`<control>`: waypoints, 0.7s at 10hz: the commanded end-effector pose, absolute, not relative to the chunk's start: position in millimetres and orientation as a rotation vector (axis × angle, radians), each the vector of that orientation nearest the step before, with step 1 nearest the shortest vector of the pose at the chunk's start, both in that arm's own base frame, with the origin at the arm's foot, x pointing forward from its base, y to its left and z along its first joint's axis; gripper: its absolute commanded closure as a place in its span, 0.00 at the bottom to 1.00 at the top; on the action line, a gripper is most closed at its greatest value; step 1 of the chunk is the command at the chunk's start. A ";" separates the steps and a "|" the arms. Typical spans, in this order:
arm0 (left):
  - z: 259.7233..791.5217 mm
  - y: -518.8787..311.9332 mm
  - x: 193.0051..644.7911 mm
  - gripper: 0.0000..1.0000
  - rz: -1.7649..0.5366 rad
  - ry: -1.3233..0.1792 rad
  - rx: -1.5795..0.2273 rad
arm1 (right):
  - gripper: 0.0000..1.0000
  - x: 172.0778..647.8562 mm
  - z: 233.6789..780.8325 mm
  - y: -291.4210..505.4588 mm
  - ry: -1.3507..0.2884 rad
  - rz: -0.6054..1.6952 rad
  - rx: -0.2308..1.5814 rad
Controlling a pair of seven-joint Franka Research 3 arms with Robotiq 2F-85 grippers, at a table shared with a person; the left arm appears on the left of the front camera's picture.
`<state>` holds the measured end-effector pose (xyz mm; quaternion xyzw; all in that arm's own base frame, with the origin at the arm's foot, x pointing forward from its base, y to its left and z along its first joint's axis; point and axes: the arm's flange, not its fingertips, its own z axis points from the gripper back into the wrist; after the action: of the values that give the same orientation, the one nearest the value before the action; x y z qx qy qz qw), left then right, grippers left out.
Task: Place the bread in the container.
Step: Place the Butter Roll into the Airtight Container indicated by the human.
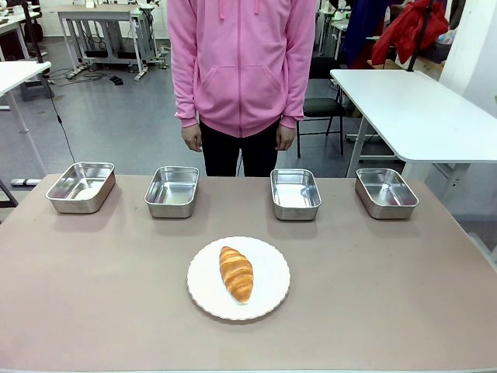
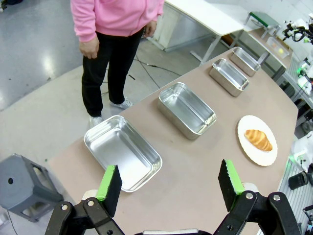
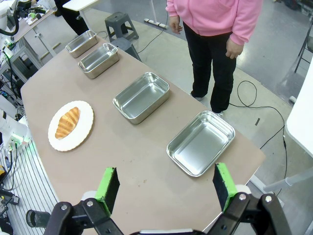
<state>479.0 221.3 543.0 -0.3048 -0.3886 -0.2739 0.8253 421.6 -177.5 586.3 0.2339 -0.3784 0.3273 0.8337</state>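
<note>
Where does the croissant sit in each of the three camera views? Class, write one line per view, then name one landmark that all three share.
Front view: the croissant lies low in the centre of the picture.
Left wrist view: the croissant is at the right side, a little below mid-height.
Right wrist view: the croissant is at the left side, about mid-height.
Shared landmark: the round white plate it lies on.
</note>
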 end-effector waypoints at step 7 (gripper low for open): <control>544.3 221.6 477.8 0.00 -0.591 -0.838 -0.658 | 0.00 421.4 588.0 -175.9 -0.806 0.698 0.497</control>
<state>479.0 221.3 543.0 -0.3048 -0.3886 -0.2739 0.8253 421.6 -177.5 586.3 0.2339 -0.3784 0.3273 0.8337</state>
